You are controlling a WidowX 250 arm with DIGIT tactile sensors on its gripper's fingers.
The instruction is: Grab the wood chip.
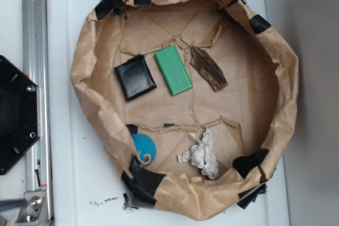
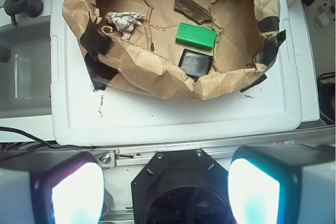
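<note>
**Fingers wide apart, wood chip not touched yet**

The fingers (image 2: 79, 195) sit spread way apart at the bottom of the wrist view, blurry and glowing, with nothing between them. The gripper (image 2: 165, 192) hangs back over the black base, well short of the paper nest (image 2: 147, 72), so I'd guess it's parked high to get a look at everything before committing.

The wood chip (image 1: 208, 68) lies flat on the nest's floor, toward the far side from the arm. It's angled diagonally, just beside the green block (image 1: 173, 69) but looks apart from it, small gap between them. The black pad (image 1: 135, 77) sits on the block's other side, the three making a loose row.

Lower down in the overhead view there's a crumpled white wad (image 1: 201, 154) and a blue ball (image 1: 143, 148) tucked against the wall, both well clear of the chip.

The taped-up paper walls probably just keep stuff from rolling off the white table (image 1: 69, 130).

My read: the grab hasn't started. Being flat and thin, the chip likely needs the fingers straddling its narrow width, coming down without clipping the green block.
</note>
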